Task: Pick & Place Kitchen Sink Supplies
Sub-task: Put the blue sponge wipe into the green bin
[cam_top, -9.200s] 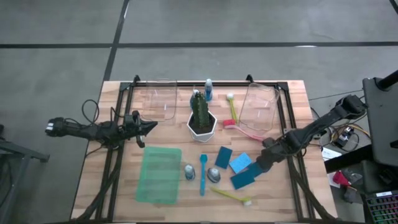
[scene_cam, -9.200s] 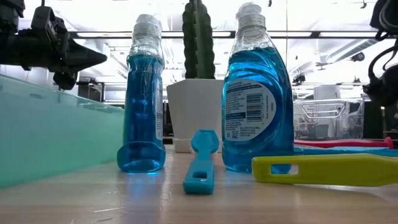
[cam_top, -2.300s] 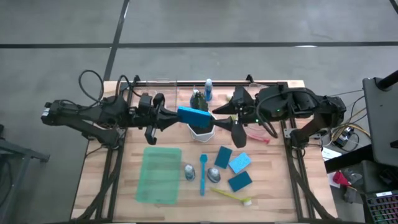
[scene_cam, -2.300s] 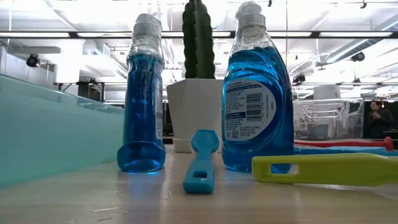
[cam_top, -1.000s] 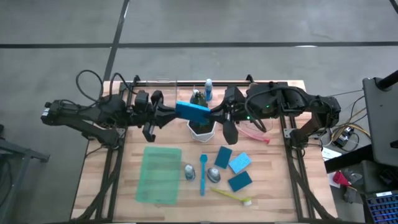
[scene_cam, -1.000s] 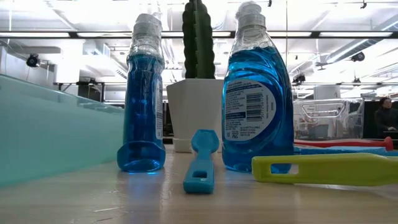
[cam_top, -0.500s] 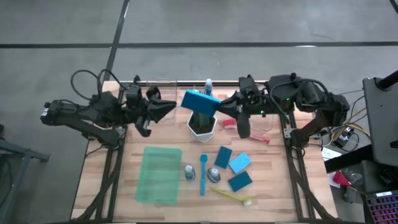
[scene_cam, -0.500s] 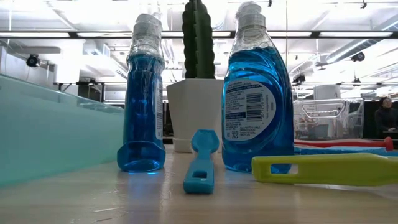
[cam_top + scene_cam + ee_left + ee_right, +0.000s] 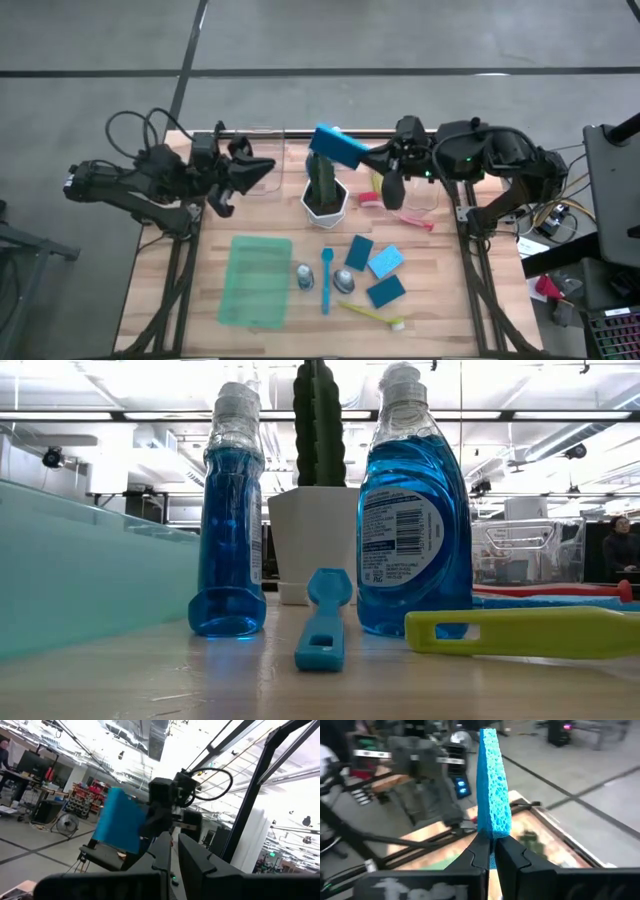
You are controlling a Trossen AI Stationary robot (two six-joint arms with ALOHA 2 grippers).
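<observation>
My right gripper (image 9: 364, 160) is shut on a blue sponge (image 9: 338, 147), held in the air over the green cactus (image 9: 322, 180); the right wrist view shows the sponge (image 9: 492, 780) standing on edge. My left gripper (image 9: 268, 166) hovers left of the cactus, shut and holding nothing; its wrist view shows the sponge (image 9: 120, 820) ahead of its fingers. On the table lie three more blue sponges (image 9: 376, 268), four blue bottles (image 9: 230, 510) (image 9: 413, 510), a blue brush (image 9: 326, 280), two yellow brushes (image 9: 372, 315) and a pink brush (image 9: 400, 212). My right gripper pinches the sponge's two broad faces between its fingers at the end nearest the gripper (image 9: 493, 831). The fingers come roughly level from the table's right side. The sponge stands on edge, sticks out beyond the fingertips toward the left, and hangs clear above the cactus.
A translucent green tray (image 9: 256, 280) lies flat at the near left. Clear bins stand at the far left (image 9: 255, 150) and far right (image 9: 420, 175). The cactus pot (image 9: 325, 205) sits at the table's middle, under the sponge. A person (image 9: 622, 550) shows far off in the room.
The sponge, held by both grippers a second ago, has come out of my left gripper. My right gripper has carried it up and toward the far right, tipping it. My left gripper has drawn back a little toward the left.
</observation>
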